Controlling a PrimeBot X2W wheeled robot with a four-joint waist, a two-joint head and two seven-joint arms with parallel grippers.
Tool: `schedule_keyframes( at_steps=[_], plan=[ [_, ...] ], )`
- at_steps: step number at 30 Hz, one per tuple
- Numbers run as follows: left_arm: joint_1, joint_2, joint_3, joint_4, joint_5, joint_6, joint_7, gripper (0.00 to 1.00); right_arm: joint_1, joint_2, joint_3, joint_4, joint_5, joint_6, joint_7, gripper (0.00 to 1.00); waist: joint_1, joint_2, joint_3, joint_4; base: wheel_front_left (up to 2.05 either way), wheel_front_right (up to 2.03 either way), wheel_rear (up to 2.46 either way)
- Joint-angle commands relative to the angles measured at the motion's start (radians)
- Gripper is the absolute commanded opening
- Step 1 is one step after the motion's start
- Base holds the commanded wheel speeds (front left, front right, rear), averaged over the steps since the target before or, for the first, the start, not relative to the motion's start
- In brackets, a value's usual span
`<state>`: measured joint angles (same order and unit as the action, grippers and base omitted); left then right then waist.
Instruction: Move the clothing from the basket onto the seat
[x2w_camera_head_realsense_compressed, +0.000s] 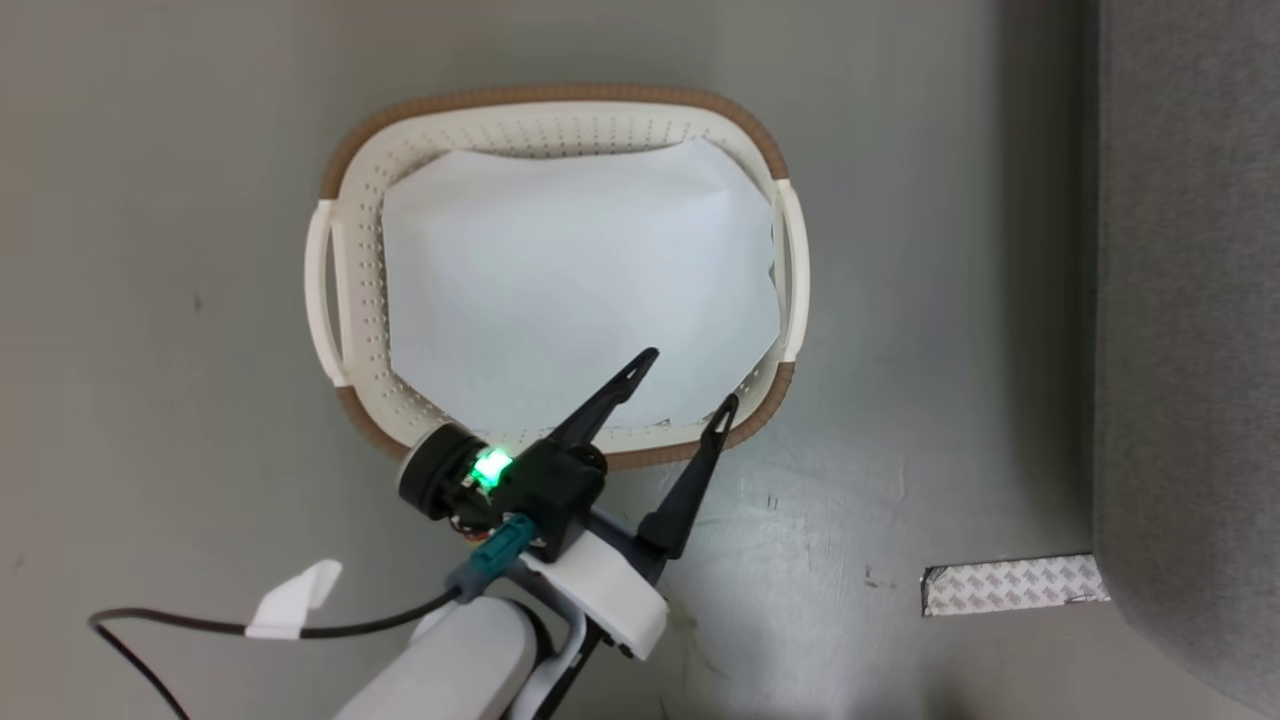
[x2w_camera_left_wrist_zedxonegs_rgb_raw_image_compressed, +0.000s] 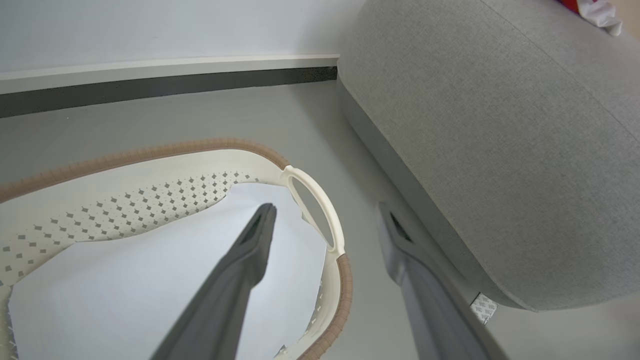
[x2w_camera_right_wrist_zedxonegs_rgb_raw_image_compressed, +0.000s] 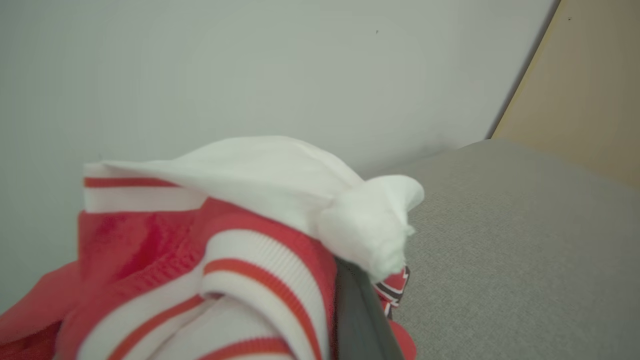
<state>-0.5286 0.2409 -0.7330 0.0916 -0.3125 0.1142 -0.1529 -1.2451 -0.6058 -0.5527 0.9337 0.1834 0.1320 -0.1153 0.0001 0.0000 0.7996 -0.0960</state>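
Observation:
The basket (x2w_camera_head_realsense_compressed: 560, 98) stands on the floor with a flat white sheet (x2w_camera_head_realsense_compressed: 570, 270) lying in it. My left gripper (x2w_camera_head_realsense_compressed: 690, 378) hovers open over its near rim, nothing between the fingers; in the left wrist view the left gripper (x2w_camera_left_wrist_zedxonegs_rgb_raw_image_compressed: 327, 207) straddles the basket (x2w_camera_left_wrist_zedxonegs_rgb_raw_image_compressed: 150, 150) handle. The seat (x2w_camera_head_realsense_compressed: 1190, 300) runs along the right. The clothing (x2w_camera_right_wrist_zedxonegs_rgb_raw_image_compressed: 240, 240), red with white-striped trim and a white part, is bunched over my right gripper (x2w_camera_right_wrist_zedxonegs_rgb_raw_image_compressed: 330, 300) above the seat (x2w_camera_right_wrist_zedxonegs_rgb_raw_image_compressed: 525, 250). One dark finger (x2w_camera_right_wrist_zedxonegs_rgb_raw_image_compressed: 357, 320) shows; the other is hidden by the fabric. A bit of this clothing (x2w_camera_left_wrist_zedxonegs_rgb_raw_image_compressed: 597, 12) shows over the seat (x2w_camera_left_wrist_zedxonegs_rgb_raw_image_compressed: 500, 125).
A patch of patterned tape (x2w_camera_head_realsense_compressed: 1015, 585) is stuck to the grey floor beside the seat's base. A black cable with a white tag (x2w_camera_head_realsense_compressed: 295, 600) trails from my left arm. A wall with a dark skirting (x2w_camera_left_wrist_zedxonegs_rgb_raw_image_compressed: 165, 87) stands behind the basket.

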Motion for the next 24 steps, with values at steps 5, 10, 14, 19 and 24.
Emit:
schedule_keyframes(
  at_steps=[5,10,14,19,24],
  plan=[
    [0.017,0.017,0.023,0.005,-0.017,0.016,-0.011,1.0,0.051,0.046,0.085,0.029,-0.058,-0.003,-0.029,1.0,-0.0001,0.0,-0.075,-0.033,0.0,0.0,0.0],
    [0.043,0.023,0.055,0.026,-0.057,0.03,-0.037,1.0,0.163,0.077,0.191,-0.011,-0.028,-0.003,-0.072,1.0,-0.0001,0.0,-0.181,-0.059,0.0,0.0,0.0],
    [0.086,0.026,0.09,0.056,-0.091,0.038,-0.068,1.0,0.313,0.106,0.278,-0.097,0.019,-0.003,-0.102,1.0,-0.0001,0.0,-0.287,-0.066,0.0,0.0,0.0],
    [0.174,0.023,0.141,0.092,-0.144,0.051,-0.1,1.0,0.541,0.147,0.36,-0.269,0.098,-0.003,-0.12,1.0,-0.0001,0.0,-0.442,-0.058,0.0,0.0,0.0],
    [0.277,0.011,0.216,0.11,-0.182,0.061,-0.111,1.0,0.786,0.196,0.398,-0.465,0.144,-0.003,-0.115,1.0,-0.0001,0.0,-0.591,-0.018,0.0,0.0,0.0]
  ],
)
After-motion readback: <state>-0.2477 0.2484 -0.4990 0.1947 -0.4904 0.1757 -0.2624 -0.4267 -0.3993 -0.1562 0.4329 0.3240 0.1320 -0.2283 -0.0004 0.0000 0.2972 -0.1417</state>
